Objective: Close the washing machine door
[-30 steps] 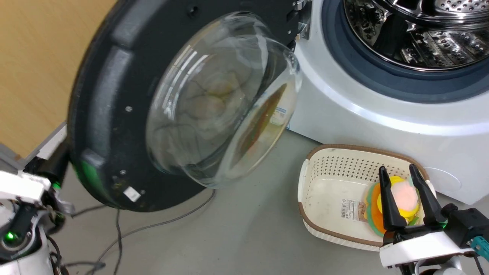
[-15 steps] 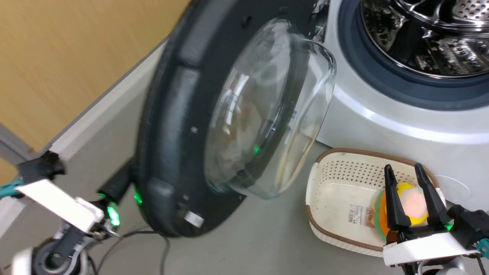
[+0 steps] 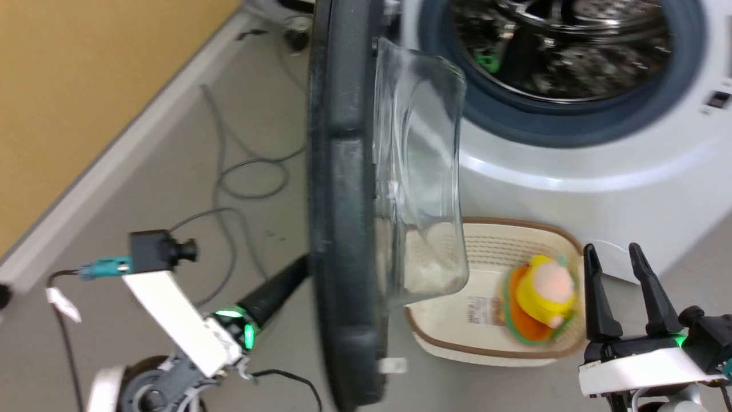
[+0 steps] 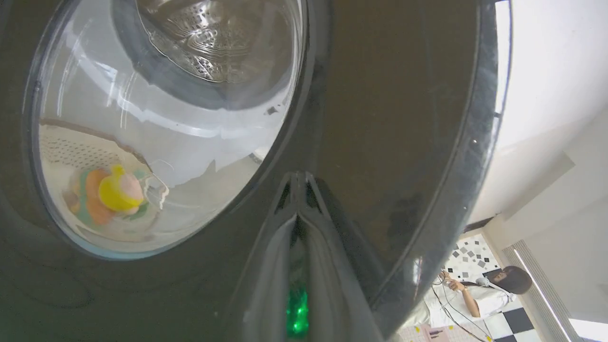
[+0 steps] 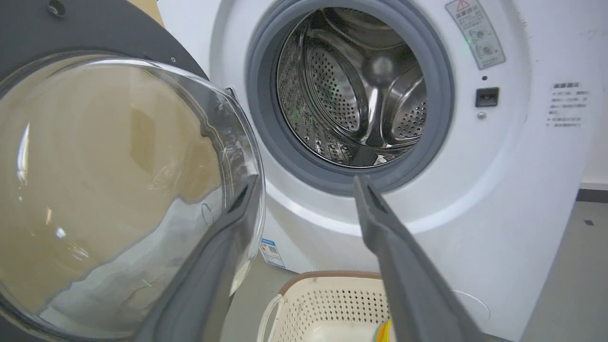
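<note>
The washing machine door [image 3: 343, 200] stands half open, edge-on in the head view, and its glass bowl [image 3: 423, 171] bulges toward the washing machine [image 3: 572, 183]. My left gripper [image 3: 303, 266] is shut, and its tips press against the door's glossy outer face [image 4: 403, 118]. In the left wrist view the left gripper [image 4: 298, 176] touches just beside the window [image 4: 156, 118]. The right gripper [image 3: 612, 249] hangs open with nothing in it, low at the right just beyond the basket's right end. In the right wrist view the right gripper [image 5: 306, 183] points at the steel drum [image 5: 361, 90] and the door [image 5: 95, 28] stands at the left.
A cream basket [image 3: 492, 349] holding a plush toy [image 3: 543, 292] sits on the floor below the drum, in the door's swing area. Cables [image 3: 229, 171] lie on the floor left of the door. A wooden wall [image 3: 86, 86] runs along the left. A person [image 4: 494, 289] stands far behind.
The door has swung from wide open toward the machine, with my left gripper following against its outer face. The head camera has shifted too. The right gripper has moved a little, from over the basket to just right of it.
</note>
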